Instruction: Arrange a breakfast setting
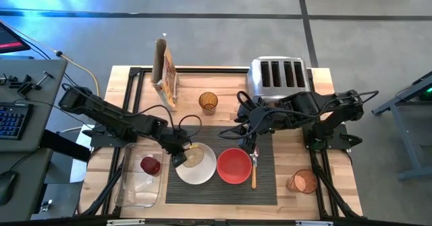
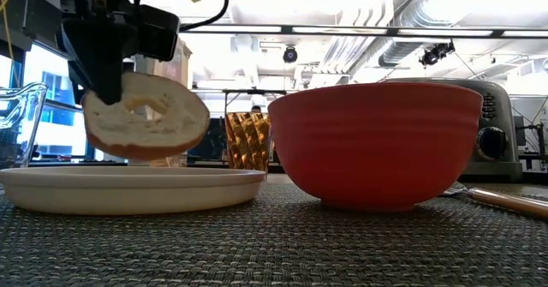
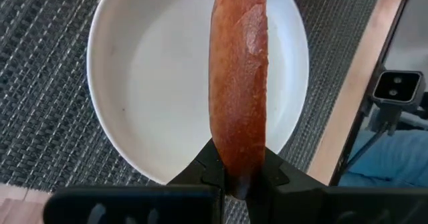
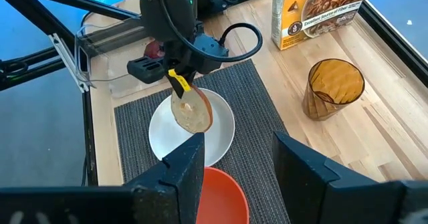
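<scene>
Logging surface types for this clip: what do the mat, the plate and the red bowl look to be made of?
The mat looks like woven vinyl or fabric, matte, with ribbed strands showing. The plate seems glazed ceramic or melamine: smooth white, soft sheen. The red bowl looks like plastic or glazed ceramic, satin, with faint horizontal ridges; the pictures leave it open.

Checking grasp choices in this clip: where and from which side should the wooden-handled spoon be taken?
Grip the spoon on its wooden handle, coming straight down with the claw's fingers across the handle's width. It lies flat on the ribbed mat, close beside the red bowl, so a side approach looks crowded. The open right claw is nearest; the left claw holds the bagel half.
</scene>
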